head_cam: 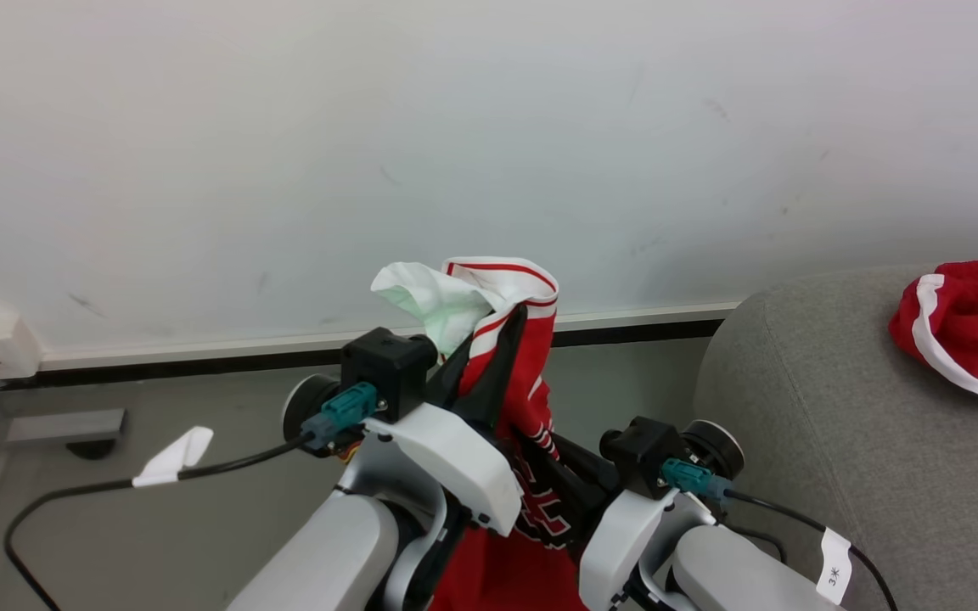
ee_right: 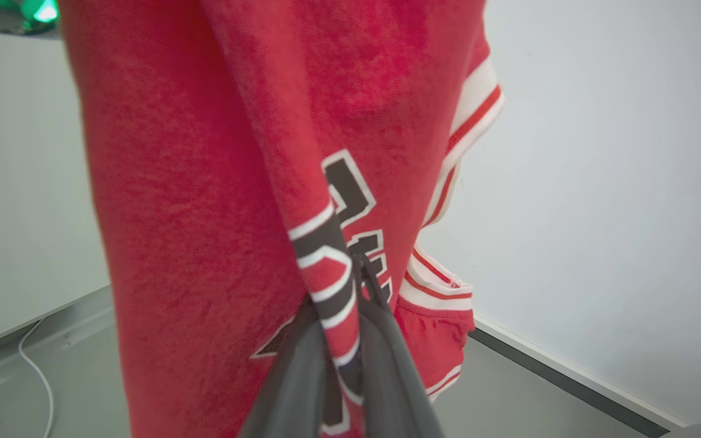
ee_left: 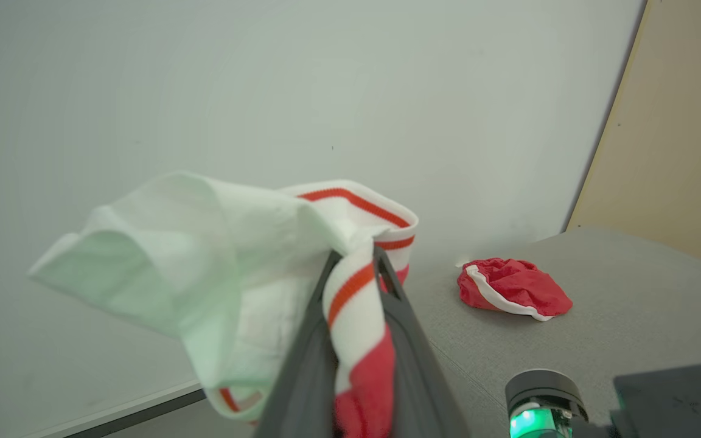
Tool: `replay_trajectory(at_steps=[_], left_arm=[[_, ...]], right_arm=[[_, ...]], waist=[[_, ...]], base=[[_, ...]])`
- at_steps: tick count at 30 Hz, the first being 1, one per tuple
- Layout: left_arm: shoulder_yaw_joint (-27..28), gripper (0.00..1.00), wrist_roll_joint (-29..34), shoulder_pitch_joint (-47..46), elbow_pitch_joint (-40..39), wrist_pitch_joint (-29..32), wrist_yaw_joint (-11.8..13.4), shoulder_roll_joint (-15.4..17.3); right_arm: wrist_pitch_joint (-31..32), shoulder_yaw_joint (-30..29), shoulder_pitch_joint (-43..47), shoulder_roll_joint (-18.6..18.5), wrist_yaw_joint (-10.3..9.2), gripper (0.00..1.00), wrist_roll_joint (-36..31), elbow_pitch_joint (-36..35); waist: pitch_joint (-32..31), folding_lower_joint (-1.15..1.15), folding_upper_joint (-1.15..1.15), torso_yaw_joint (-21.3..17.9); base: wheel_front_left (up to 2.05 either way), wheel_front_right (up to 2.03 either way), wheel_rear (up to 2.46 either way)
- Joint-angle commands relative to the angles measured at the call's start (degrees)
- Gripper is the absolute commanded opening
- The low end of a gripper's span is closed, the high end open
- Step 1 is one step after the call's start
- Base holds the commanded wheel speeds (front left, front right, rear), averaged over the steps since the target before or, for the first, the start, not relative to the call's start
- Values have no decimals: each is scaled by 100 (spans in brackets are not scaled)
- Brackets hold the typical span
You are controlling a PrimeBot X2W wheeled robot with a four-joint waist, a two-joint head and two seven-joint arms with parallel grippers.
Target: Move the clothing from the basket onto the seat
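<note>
Above the floor, just off the seat's rounded left edge, a red jersey (head_cam: 531, 399) is seen in the head view, held up by its white striped trim in the left gripper (head_cam: 516, 321). It is probably held this high so that the hanging cloth is clear of the floor for the carry to the seat (head_cam: 837, 441). A second red garment (head_cam: 973, 331) is seen bunched near the seat's edge by the wall.

Through the left wrist view, the fingers (ee_left: 308, 347) are seen clamped on the trim band.

Through the right wrist view, the right gripper (ee_right: 350, 280) is seen closed on a fold at the dark lettering, lower down, seemingly to gather the slack. Two garments, two grippers and one seat are counted.
</note>
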Motion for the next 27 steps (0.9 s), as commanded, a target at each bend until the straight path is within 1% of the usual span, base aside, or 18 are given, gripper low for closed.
replay_trajectory(at_steps=[1, 5, 11, 13, 17, 18, 20, 21, 22, 27], left_arm=[[4, 0, -33, -59, 32, -15, -19, 15], [14, 0, -58, -30, 88, -38, -18, 50], [33, 0, -79, 16, 121, -69, 14, 98], [45, 0, -82, 35, 145, -68, 34, 121], [58, 0, -69, 94, 188, -107, 74, 158], [57, 4, -67, 108, 199, -112, 74, 166], [35, 60, -85, 138, 218, -89, 71, 183], [21, 76, -69, 143, 234, -84, 72, 204], [0, 100, -63, 165, 251, -60, 61, 220], [-60, 100, -87, 273, 284, -20, 49, 301]], right_arm=[[-130, 119, -147, -13, -13, 0, 234, 48], [-305, 370, -339, -9, -13, 0, 554, 202], [-418, 522, -521, -6, -13, 0, 805, 307], [-430, 528, -572, -6, -13, 0, 849, 321], [-424, 343, -557, -6, -13, 0, 822, 239], [-422, 283, -534, -6, -13, 0, 798, 238], [-423, 150, -483, -7, -13, 0, 766, 265], [-423, 62, -468, -7, -13, 0, 748, 276], [-422, -23, -458, -7, -13, 0, 742, 281], [-423, -456, -477, -6, -13, 0, 564, 294]], waist=[[-3, 0, 0, 9], [-10, 0, 0, -18], [-8, 0, 0, -86], [-9, 0, 0, -103], [-10, 0, 0, -133], [-10, 0, 0, -139], [-13, 0, 0, -145], [-14, 0, 0, -148], [-16, 0, 0, -151], [-14, 0, 0, -184]], base=[[0, 0, 0], [0, 0, 0], [0, 0, 0], [0, 0, 0], [0, 0, 0], [0, 0, 0], [0, 0, 0], [0, 0, 0], [0, 0, 0], [0, 0, 0]])
